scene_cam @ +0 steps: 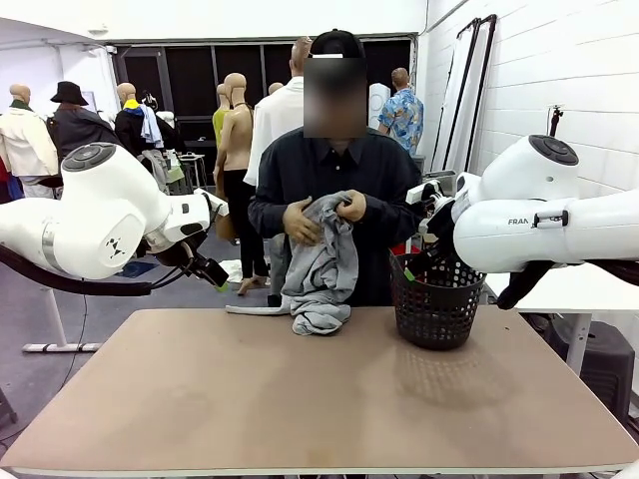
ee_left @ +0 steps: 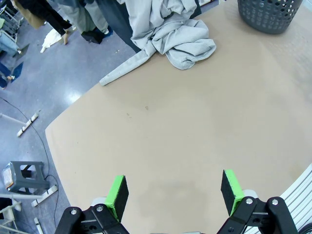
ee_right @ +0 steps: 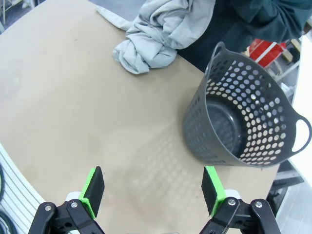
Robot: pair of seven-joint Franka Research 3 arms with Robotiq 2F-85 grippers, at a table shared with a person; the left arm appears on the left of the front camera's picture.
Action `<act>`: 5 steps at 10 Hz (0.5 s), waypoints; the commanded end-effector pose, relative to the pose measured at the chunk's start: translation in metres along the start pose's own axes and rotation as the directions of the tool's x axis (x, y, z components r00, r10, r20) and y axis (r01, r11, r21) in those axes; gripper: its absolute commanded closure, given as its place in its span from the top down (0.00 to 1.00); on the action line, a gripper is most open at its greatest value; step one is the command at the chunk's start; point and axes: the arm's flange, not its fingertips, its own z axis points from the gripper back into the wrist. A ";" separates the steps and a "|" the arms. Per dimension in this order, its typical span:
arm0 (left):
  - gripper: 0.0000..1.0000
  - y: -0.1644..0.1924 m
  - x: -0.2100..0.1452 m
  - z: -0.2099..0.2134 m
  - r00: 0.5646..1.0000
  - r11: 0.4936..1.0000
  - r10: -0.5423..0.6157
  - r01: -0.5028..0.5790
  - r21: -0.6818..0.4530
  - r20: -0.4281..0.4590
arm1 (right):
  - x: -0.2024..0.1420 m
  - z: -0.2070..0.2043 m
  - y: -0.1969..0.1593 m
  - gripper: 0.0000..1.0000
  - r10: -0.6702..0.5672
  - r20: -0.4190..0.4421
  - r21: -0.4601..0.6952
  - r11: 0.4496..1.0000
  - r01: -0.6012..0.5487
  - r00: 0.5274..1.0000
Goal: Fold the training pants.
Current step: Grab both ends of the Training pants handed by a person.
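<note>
Training pants (scene_cam: 321, 267) in the person's hands (scene_cam: 301, 222), black basket (scene_cam: 436, 302) just beside.

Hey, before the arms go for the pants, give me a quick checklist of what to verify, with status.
1. Training pants flat on the table: not ok, bunched.
2. Person's hands off the pants: not ok, holding them.
3. Left gripper, jaws open: ok.
4. Right gripper, jaws open: ok.
5. Basket apart from pants: ok.
</note>
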 end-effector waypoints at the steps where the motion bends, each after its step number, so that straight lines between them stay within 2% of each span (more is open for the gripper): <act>1: 1.00 0.000 0.000 0.000 1.000 1.000 -0.012 0.012 0.000 0.001 | 0.000 0.000 0.000 1.00 0.000 0.003 -0.001 1.000 0.000 1.000; 5: 1.00 0.000 0.000 0.000 1.000 1.000 -0.012 0.012 0.000 0.001 | 0.000 0.000 0.000 1.00 0.000 0.003 -0.001 1.000 0.000 1.000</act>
